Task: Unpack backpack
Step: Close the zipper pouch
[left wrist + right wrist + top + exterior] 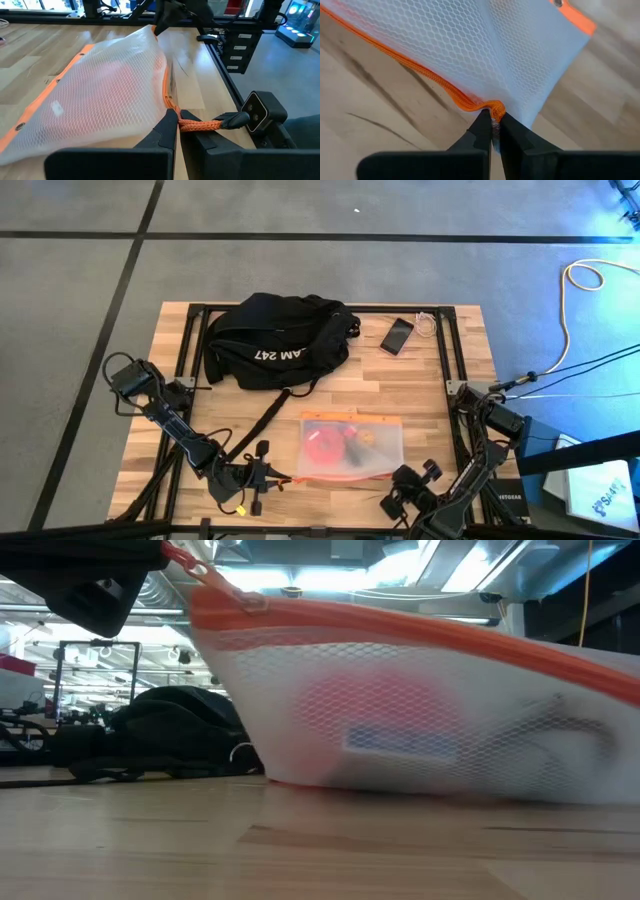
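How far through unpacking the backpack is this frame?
Done: a mesh pouch with orange trim, a phone and a coiled white cable lie on the table, apart from the backpack. In hand: the left gripper is shut on the pouch's orange pull cord, and the right gripper pinches its orange edge. Left: releasing the pouch; whether anything remains inside the backpack cannot be seen.

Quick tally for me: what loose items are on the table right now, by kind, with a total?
Backpack: 1
Phone: 1
Mesh pouch, orange-trimmed, each end effector shut on it, left on its cord, right on its edge: 1
White cable, coiled: 1
Total: 4
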### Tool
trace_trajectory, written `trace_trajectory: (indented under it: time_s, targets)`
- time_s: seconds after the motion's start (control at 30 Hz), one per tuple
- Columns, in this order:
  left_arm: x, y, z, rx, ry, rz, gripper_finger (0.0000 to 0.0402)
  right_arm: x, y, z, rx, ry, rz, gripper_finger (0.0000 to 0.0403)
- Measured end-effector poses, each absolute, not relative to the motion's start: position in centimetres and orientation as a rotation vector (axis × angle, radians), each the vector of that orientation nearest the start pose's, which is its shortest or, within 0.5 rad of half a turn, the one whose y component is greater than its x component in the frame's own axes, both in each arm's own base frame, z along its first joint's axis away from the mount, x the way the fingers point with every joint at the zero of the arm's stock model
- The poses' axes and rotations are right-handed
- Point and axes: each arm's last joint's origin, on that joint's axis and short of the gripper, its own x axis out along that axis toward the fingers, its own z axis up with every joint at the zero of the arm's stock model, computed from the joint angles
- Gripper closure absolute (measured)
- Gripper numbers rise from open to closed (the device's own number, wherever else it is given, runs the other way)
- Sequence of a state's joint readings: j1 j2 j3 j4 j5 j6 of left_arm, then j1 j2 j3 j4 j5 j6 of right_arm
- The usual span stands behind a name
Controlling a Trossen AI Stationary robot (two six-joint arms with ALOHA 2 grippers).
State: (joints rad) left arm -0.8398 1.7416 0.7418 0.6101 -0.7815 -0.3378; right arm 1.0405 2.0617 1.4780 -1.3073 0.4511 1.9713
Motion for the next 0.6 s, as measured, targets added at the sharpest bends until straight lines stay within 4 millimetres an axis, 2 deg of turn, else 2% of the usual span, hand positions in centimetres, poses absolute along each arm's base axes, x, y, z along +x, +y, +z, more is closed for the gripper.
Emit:
trace_trajectory:
  time_s: [0.5,0.6]
  targets:
    - [23.45,-23.1,15.43,-0.04,0.291,-0.008,0.0401,18.73,29.3,16.4,0.32,1.017,-0.916,0.0401]
    - [23.45,-23.1,15.42,-0.039,0.292,-0.008,0.0401,18.55,29.17,16.42,0.323,1.059,-0.95,0.0401]
